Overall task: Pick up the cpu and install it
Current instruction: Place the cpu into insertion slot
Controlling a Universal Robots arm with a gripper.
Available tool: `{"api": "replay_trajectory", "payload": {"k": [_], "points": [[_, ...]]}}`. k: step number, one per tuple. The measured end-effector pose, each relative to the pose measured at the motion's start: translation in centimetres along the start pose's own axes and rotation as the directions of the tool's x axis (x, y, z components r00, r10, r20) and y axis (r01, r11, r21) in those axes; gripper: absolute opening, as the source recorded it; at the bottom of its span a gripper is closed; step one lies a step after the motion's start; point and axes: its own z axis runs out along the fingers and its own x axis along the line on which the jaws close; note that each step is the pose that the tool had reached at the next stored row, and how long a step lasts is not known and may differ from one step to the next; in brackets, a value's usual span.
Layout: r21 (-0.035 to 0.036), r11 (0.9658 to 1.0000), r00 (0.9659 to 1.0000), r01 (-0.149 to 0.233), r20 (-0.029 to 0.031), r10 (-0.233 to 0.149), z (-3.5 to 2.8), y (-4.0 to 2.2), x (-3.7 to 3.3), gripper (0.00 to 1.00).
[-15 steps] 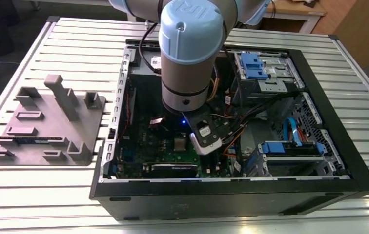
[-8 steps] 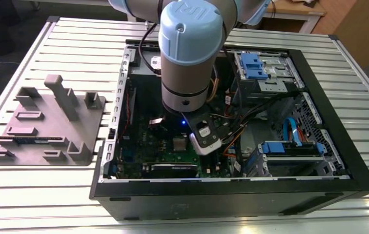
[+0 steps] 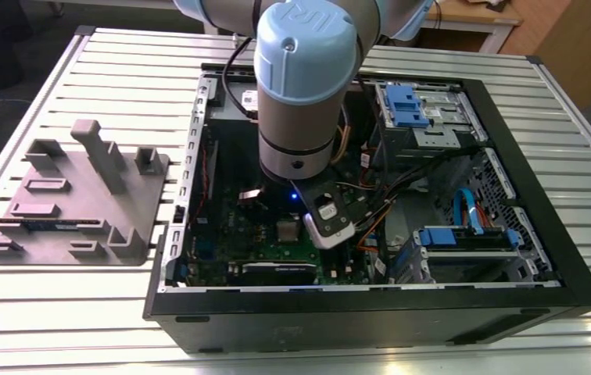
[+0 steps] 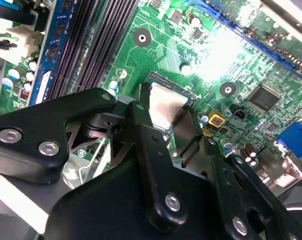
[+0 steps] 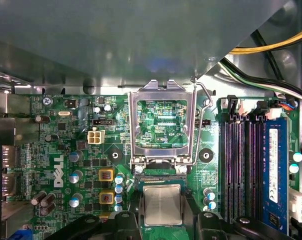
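The cpu (image 5: 162,204) sits low over the socket on the motherboard (image 5: 51,145) inside the open computer case (image 3: 379,316), silvery top up, just beside the hinge of the metal socket frame (image 5: 162,89). That frame stands flipped open and its retaining lever (image 5: 197,125) is raised. Your gripper (image 4: 167,125) has its black fingers (image 4: 141,125) drawn in against two opposite edges of the chip, so it looks clamped on it. By my reading you are in the install step, with the pick-up already done. You cannot tell from either wrist view whether the chip is fully seated or a hair above the socket. To my eye this stage calls for keeping the chip level and square to the socket rim, with no sideways drag, since the contacts beneath are likely delicate.
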Motion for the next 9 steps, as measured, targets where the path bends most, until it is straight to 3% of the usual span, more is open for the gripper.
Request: {"api": "replay_trajectory", "payload": {"k": [3, 4, 9], "points": [[0.0003, 1.0000, 1.0000, 0.000, -0.0001, 0.000, 0.00, 0.00, 0.00, 0.44], [0.0001, 1.0000, 1.0000, 0.000, -0.0001, 0.000, 0.01, 0.00, 0.00, 0.39], [0.0000, 1.0000, 1.0000, 0.000, -0.0001, 0.000, 0.02, 0.00, 0.00, 0.39]]}}
